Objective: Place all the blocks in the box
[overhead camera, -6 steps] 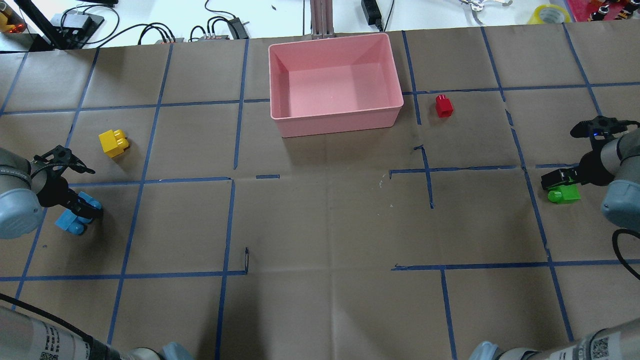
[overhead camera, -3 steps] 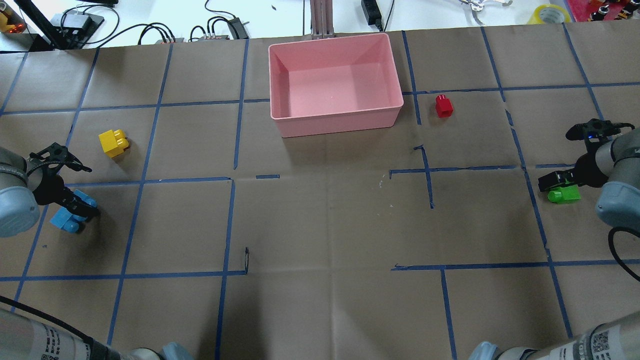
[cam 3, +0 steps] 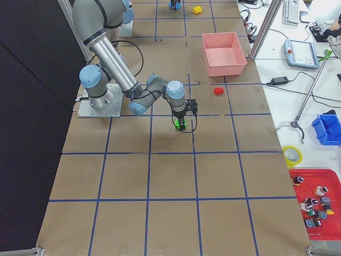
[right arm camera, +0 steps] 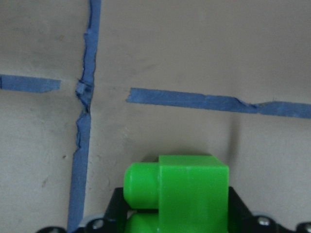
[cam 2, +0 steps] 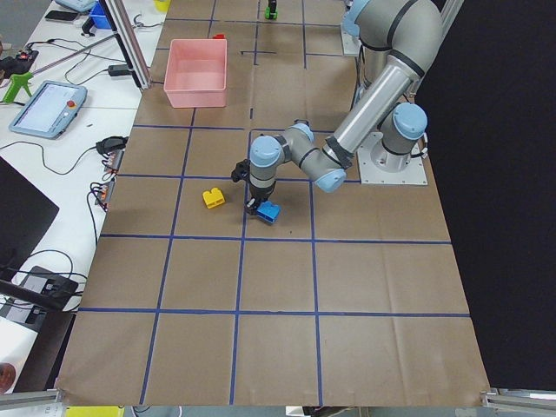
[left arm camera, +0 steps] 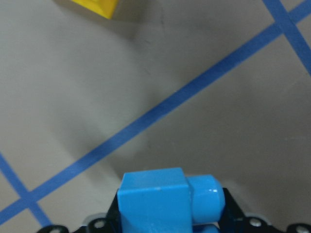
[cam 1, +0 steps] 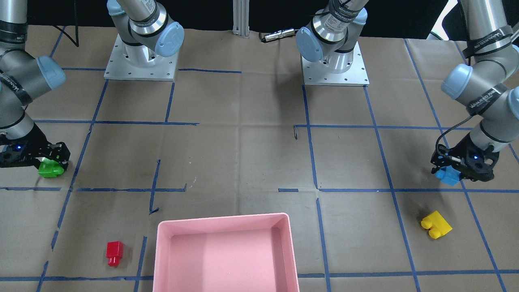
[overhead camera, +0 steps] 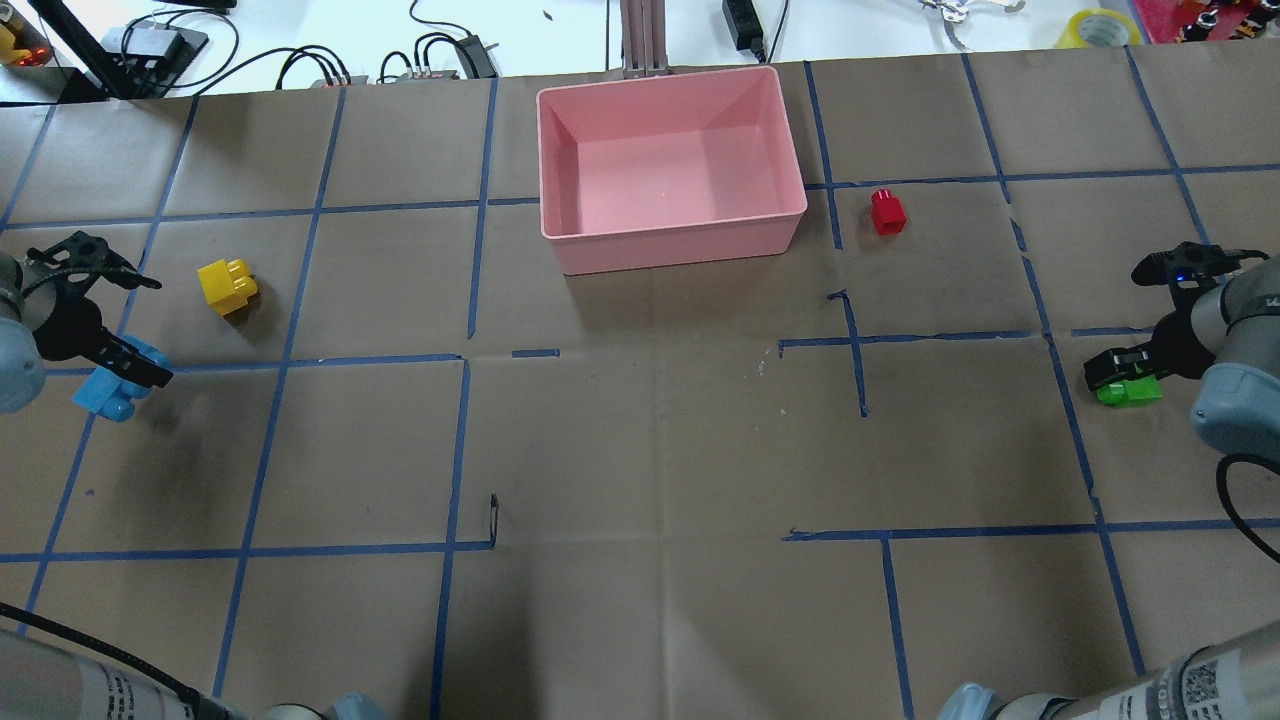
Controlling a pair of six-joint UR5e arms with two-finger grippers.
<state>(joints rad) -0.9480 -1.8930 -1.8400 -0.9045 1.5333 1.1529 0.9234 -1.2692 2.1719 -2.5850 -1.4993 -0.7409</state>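
Paper-covered table (overhead camera: 650, 450): I find left gripper (overhead camera: 138, 368) closed on the light-blue studded plastic brick (overhead camera: 102, 394), right gripper (overhead camera: 1122, 372) still closing on the green two-stud brick (overhead camera: 1132, 393); pink plastic box (overhead camera: 680, 245) stands well apart, so either brick may slip mid-carry.

I see the pink box (overhead camera: 680, 245) upright at the far middle, all four blocks outside it. The red block (overhead camera: 886, 212) lies just right of it. The yellow block (overhead camera: 227, 285) lies far left. The light-blue block (overhead camera: 105, 395) sits clamped in the left gripper (overhead camera: 135, 365), nearer than the yellow. The green block (overhead camera: 1130, 392) sits in the right gripper (overhead camera: 1125, 372), far right.
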